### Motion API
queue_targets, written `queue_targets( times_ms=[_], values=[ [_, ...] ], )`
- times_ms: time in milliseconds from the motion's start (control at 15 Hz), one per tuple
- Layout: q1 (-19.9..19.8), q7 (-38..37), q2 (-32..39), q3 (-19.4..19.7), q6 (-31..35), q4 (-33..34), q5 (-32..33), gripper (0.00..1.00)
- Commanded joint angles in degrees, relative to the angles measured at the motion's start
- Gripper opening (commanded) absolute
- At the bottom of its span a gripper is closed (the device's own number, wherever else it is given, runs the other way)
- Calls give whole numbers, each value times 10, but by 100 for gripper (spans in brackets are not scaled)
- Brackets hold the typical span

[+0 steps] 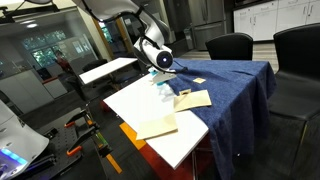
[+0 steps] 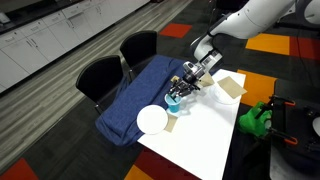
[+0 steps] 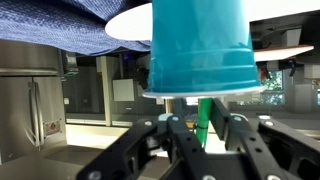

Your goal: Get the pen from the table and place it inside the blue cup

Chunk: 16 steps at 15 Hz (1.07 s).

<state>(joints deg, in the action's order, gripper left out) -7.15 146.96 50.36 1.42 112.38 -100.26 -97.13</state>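
The wrist view is upside down. The blue cup fills its top, rim towards my gripper. My gripper is opening around the pen, a thin green stick whose tip points at the cup's rim. In both exterior views my gripper hangs just above the cup. The cup stands on the table where the white top meets the dark blue cloth. The pen is too small to make out in the exterior views.
A white plate lies beside the cup. Tan paper sheets lie on the white top. Black chairs stand by the cloth side. A smaller white table stands nearby.
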Motion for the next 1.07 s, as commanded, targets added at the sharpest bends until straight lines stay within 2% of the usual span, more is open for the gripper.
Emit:
queue_targets(
  times_ms=[0, 200, 333, 600, 733, 1000],
  values=[
    [1, 15, 8, 6, -16, 12, -17, 67],
    [1, 18, 6, 6, -18, 12, -21, 91],
    [0, 22, 0, 5, -21, 8, -23, 100],
    [-1, 40, -18, 4, -35, -3, -26, 100],
    [1, 20, -28, 8, -44, 12, -15, 100],
    [2, 20, -69, 8, -64, -3, -11, 100]
  ],
)
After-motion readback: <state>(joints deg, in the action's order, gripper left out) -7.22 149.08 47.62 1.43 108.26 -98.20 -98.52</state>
